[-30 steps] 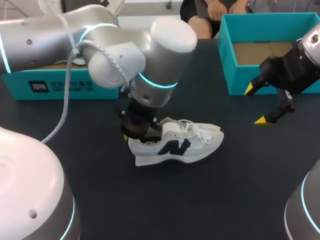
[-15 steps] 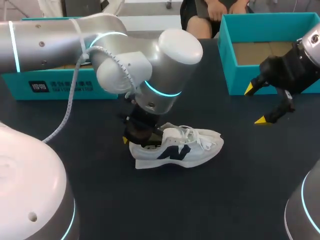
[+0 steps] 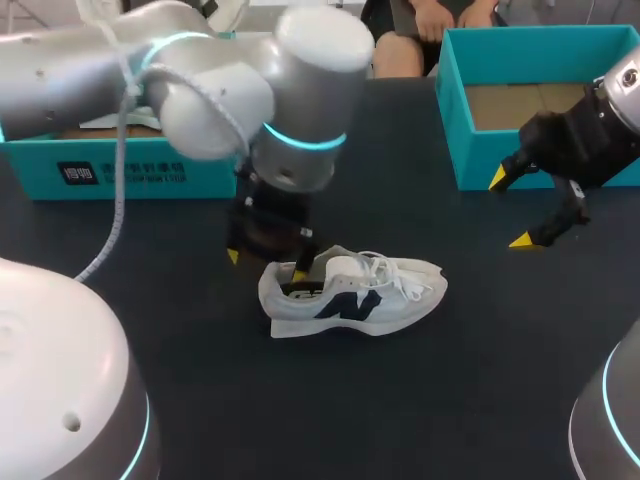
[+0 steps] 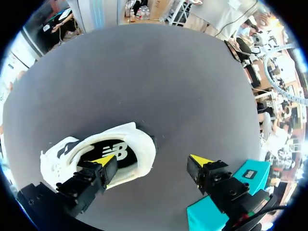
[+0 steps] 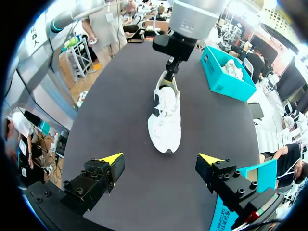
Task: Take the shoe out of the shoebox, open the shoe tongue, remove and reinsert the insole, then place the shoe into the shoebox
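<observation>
Shoe (image 3: 355, 295) sits upright on table (image 3: 450, 400), well apart from heel-side box (image 3: 120, 172) and toe-side box (image 3: 455, 130). L gripper (image 3: 266, 265) spread wide, gripping nothing: one finger in shoe's heel opening, other just behind heel. R gripper (image 3: 510, 210) well past shoe's toe, wide open, empty.

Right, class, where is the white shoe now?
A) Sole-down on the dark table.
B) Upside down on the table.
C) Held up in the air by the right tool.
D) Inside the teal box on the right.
A: the shoe stands sole-down on the table, and the right tool hangs open, well apart from it.
</observation>
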Controlling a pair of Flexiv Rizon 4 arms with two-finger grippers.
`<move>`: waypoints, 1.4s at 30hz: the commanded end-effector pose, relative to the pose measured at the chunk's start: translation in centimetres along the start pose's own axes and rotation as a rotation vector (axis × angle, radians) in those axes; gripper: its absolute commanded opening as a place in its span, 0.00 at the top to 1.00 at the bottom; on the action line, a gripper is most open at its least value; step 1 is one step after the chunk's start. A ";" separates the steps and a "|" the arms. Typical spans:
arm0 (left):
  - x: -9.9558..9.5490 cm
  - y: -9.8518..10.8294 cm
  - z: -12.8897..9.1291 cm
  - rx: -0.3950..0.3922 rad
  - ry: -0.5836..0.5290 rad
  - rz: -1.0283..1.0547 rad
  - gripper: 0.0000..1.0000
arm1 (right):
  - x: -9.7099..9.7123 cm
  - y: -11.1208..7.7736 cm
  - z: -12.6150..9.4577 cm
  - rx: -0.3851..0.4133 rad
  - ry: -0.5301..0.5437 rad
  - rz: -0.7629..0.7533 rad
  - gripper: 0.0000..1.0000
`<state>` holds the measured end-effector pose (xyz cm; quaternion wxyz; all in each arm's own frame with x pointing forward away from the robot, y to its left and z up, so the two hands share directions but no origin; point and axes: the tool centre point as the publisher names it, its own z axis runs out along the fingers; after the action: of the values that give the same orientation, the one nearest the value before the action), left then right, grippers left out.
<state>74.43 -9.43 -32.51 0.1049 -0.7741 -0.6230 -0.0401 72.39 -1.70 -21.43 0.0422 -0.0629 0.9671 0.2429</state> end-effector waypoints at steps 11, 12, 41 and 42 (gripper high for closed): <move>5.7 -2.7 -3.8 0.204 -0.516 -0.183 0.00 | 0.0 0.0 0.1 0.002 -0.001 0.000 0.00; 5.7 -2.7 -3.8 0.204 -0.516 -0.183 0.00 | 0.0 0.0 0.1 0.002 -0.001 0.000 0.00; 10.3 -4.2 -3.0 0.784 -0.910 -1.136 0.00 | 0.0 0.0 0.1 0.002 -0.001 0.000 0.00; 10.5 -4.2 -2.7 0.779 -0.931 -1.158 0.00 | 0.0 0.0 0.1 0.002 -0.001 0.000 0.00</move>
<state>73.04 -0.04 -26.51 0.0968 -0.4344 -0.8395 0.3116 72.39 -1.70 -21.43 0.0422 -0.0629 0.9671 0.2429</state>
